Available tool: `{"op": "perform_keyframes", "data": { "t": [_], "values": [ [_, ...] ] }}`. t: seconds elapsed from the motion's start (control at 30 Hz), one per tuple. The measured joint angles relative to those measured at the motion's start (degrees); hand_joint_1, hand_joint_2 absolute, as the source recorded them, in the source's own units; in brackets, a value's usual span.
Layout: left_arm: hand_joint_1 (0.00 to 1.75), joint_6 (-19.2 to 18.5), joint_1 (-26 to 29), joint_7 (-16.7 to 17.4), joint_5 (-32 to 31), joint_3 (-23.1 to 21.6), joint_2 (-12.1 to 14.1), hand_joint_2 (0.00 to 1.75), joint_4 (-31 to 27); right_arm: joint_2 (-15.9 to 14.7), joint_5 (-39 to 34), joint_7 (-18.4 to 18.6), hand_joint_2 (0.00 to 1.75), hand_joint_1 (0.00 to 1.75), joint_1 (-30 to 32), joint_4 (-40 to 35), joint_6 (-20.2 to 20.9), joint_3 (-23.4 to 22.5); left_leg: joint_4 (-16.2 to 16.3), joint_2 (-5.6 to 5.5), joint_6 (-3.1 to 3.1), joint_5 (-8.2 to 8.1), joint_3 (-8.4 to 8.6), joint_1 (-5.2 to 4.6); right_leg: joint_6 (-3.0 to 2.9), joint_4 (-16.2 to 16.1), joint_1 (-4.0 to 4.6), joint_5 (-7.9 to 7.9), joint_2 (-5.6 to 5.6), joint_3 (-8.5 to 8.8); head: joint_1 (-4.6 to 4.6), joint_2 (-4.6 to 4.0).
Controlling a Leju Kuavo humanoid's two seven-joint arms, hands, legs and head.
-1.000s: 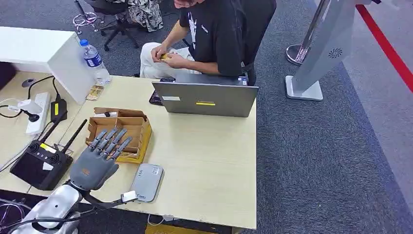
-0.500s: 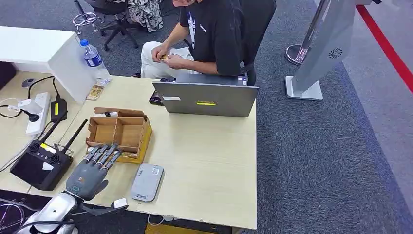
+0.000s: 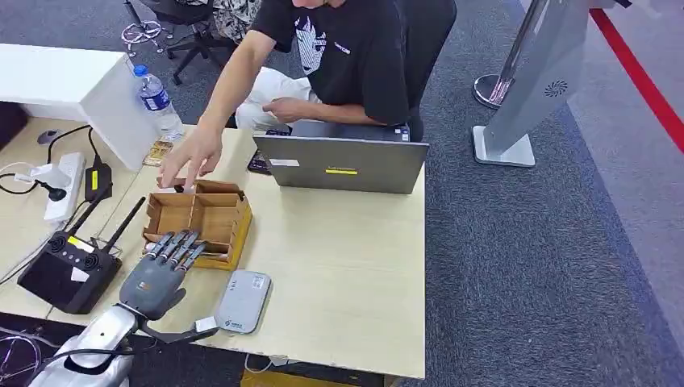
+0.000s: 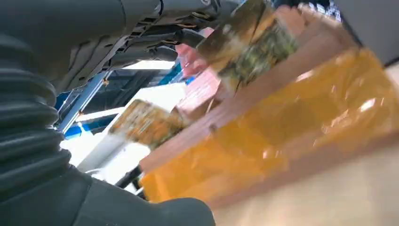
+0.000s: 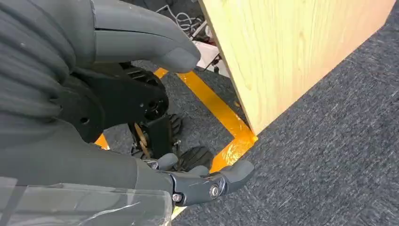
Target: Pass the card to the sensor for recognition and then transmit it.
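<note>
My left hand (image 3: 157, 278) sits at the near edge of the wooden tray (image 3: 216, 211), fingers straight and apart, holding nothing. Cards (image 4: 249, 44) stand in the tray, and the grey sensor (image 3: 243, 301) lies just beside it on the surface (image 3: 347, 266). Right hand (image 5: 141, 117) hangs by the floor, fingers apart. A person's hand (image 3: 187, 161) reaches over the tray's far side.

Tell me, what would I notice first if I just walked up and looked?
Probably the person's hand reaching over the far edge of the wooden box on the desk. Close to you, the robot's left hand rests its fingers on the near edge of that same box, with a grey card reader lying beside it. Behind them stands an open laptop.
</note>
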Motion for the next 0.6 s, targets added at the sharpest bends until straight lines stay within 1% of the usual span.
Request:
{"op": "perform_keyframes", "data": {
  "t": [0.1, 0.27, 0.37, 0.6],
  "values": [
    [0.0, 1.2, -1.0, 0.0, -0.9, 0.0, -1.6, 1.75, 0.2, 0.0, 0.0, 0.0, 1.75, 0.0, 0.0, 0.0, 0.0, 0.0, 0.0, 0.0, 0.0, 0.0, 0.0, -0.01, 0.0, 0.0, 0.0, 0.0, 0.01, 0.0, 0.0, 0.0],
    [0.0, 1.4, -2.4, 0.2, -1.6, 0.0, -3.8, 1.75, 0.2, 0.1, 0.1, 0.1, 1.75, 0.0, -0.1, 0.0, 0.0, 0.0, 0.0, 0.01, 0.01, -0.01, -0.01, -0.02, 0.01, 0.0, 0.0, -0.01, 0.02, -0.01, 0.0, 0.0],
    [0.0, 1.4, -2.6, 0.3, -1.6, 0.0, -4.5, 1.75, 0.2, 0.1, 0.1, 0.1, 1.75, 0.0, -0.1, 0.0, 0.0, 0.0, 0.0, 0.02, 0.01, -0.02, 0.0, -0.01, 0.01, 0.0, 0.0, -0.01, 0.02, -0.02, 0.0, 0.0],
    [0.0, 1.6, -2.8, 0.3, -1.8, 0.0, -5.4, 1.75, 0.2, 0.1, 0.1, 0.1, 1.75, 0.0, -0.1, 0.0, 0.0, 0.0, 0.0, 0.02, 0.01, -0.01, 0.0, -0.01, 0.01, 0.0, 0.0, -0.01, 0.02, -0.03, 0.0, 0.0]
  ]
}}
